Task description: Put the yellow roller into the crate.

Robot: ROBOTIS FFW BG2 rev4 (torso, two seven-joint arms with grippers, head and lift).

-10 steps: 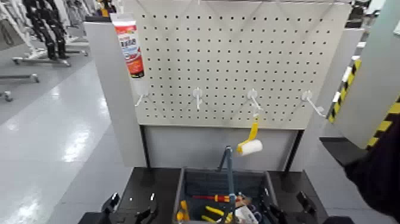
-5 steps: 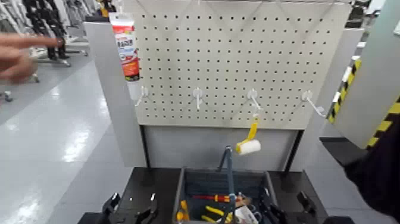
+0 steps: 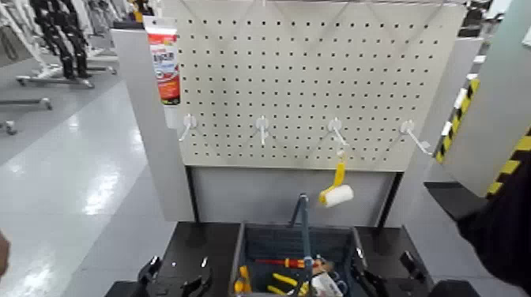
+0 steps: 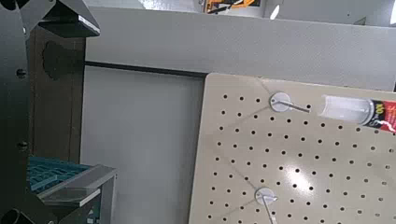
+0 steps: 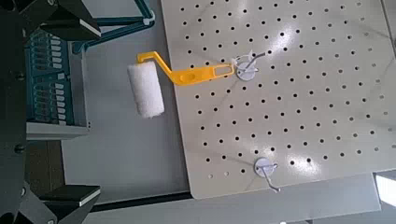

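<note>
The yellow roller [image 3: 337, 186] hangs by its yellow handle from a hook on the white pegboard [image 3: 316, 79], with its white sleeve just above the crate. The right wrist view shows it too [image 5: 147, 91]. The dark grey-blue crate [image 3: 251, 245] stands on the black table below, and its upright handle [image 3: 303, 225] rises in the middle. My left gripper [image 3: 174, 278] is open at the bottom left of the head view, beside the crate. My right gripper [image 3: 387, 276] is open at the bottom right, below the roller and apart from it.
A red-and-white tube [image 3: 164, 63] hangs at the pegboard's upper left. Bare hooks [image 3: 262, 125] stick out of the board. A red screwdriver [image 3: 288, 261] and yellow-handled pliers [image 3: 280, 280] lie in the crate. A yellow-black striped post [image 3: 514, 158] stands at the right.
A person's hand showed at the far left half a second ago and has left that spot. The tube has shifted left and upward. The roller has swung slightly. Both grippers stay low.
</note>
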